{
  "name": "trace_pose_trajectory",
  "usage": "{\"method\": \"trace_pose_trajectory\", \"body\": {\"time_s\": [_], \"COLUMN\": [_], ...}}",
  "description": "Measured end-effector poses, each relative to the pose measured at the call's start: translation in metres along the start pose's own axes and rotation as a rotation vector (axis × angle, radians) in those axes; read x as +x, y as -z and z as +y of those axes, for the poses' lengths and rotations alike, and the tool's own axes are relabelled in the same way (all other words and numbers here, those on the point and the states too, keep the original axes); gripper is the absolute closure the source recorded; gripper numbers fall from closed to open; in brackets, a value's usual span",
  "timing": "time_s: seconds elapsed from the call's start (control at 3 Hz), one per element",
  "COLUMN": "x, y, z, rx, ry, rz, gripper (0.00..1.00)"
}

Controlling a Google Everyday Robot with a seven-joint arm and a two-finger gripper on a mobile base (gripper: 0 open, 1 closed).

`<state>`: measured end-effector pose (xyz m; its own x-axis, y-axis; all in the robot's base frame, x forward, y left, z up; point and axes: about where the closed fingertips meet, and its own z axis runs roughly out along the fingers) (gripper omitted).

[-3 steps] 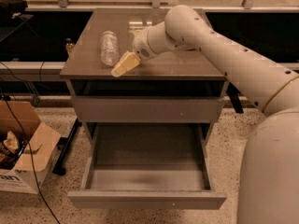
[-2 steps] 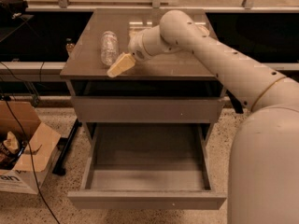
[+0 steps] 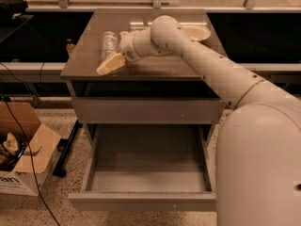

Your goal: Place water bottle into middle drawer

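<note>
The water bottle (image 3: 108, 42), clear with a pale cap, lies on its side on the left of the cabinet top (image 3: 160, 67). My gripper (image 3: 111, 52) is over the cabinet top at the bottle's right side and is open. One pale finger (image 3: 110, 64) reaches past the bottle's near end; the other finger shows behind, by the bottle's far end. I cannot tell whether the fingers touch the bottle. The middle drawer (image 3: 141, 201) is pulled fully open below, and its grey interior holds nothing.
The upper drawer front (image 3: 146, 111) is shut. A white bowl (image 3: 196, 32) sits at the back right of the cabinet top, behind my arm. A cardboard box (image 3: 21, 166) and cables lie on the floor at left.
My gripper has moved a little to the left, closer alongside the bottle. The bottle and the drawer have not moved.
</note>
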<state>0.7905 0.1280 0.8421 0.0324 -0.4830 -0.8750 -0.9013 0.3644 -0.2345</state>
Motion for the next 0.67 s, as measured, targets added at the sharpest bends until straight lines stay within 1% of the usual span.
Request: {"method": "trace_pose_trajectory", "body": {"time_s": [0.33, 0.67], "x": [-0.0111, -0.0138], "y": [-0.0154, -0.0215], "z": [-0.0076, -0.0144], "rx": [0.005, 0.017], "ry": [-0.022, -0.045], "rz": [-0.082, -0.116], "gripper": [0.04, 0.27]}}
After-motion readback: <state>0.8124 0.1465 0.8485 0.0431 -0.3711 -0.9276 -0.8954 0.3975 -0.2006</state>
